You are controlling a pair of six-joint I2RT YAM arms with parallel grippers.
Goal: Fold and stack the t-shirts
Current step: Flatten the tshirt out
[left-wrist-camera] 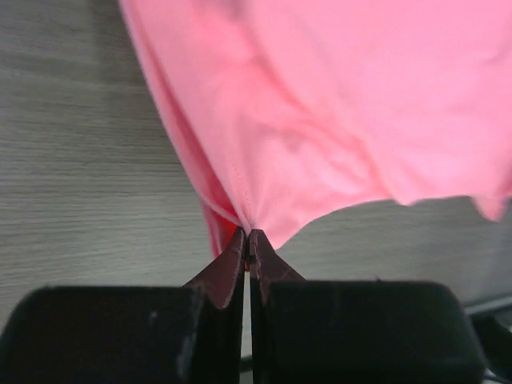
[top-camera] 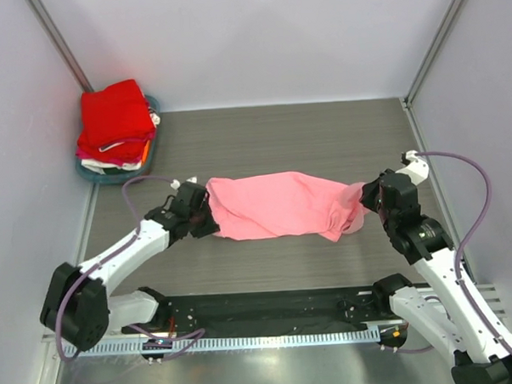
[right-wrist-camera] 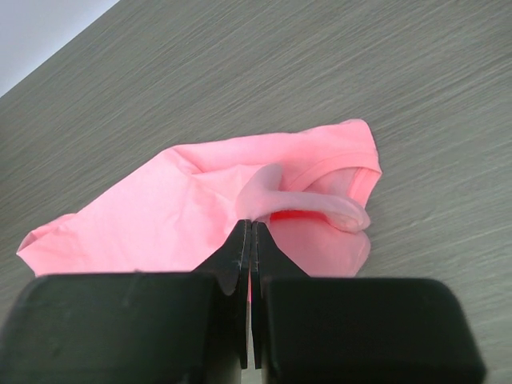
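Observation:
A light pink t-shirt [top-camera: 278, 206] is stretched across the middle of the table between both grippers. My left gripper [top-camera: 208, 213] is shut on its left end; the cloth [left-wrist-camera: 320, 128] bunches into the closed tips [left-wrist-camera: 250, 234]. My right gripper [top-camera: 364, 197] is shut on its right end, pinching a fold of pink cloth [right-wrist-camera: 200, 208] at the tips [right-wrist-camera: 251, 224]. A stack of folded t-shirts, bright red [top-camera: 113, 113] on top with magenta, orange and white below, sits at the back left.
The stack rests in a shallow teal tray [top-camera: 90, 173] in the back left corner. White walls enclose the table on three sides. A black strip [top-camera: 261, 311] and a metal rail run along the near edge between the arm bases.

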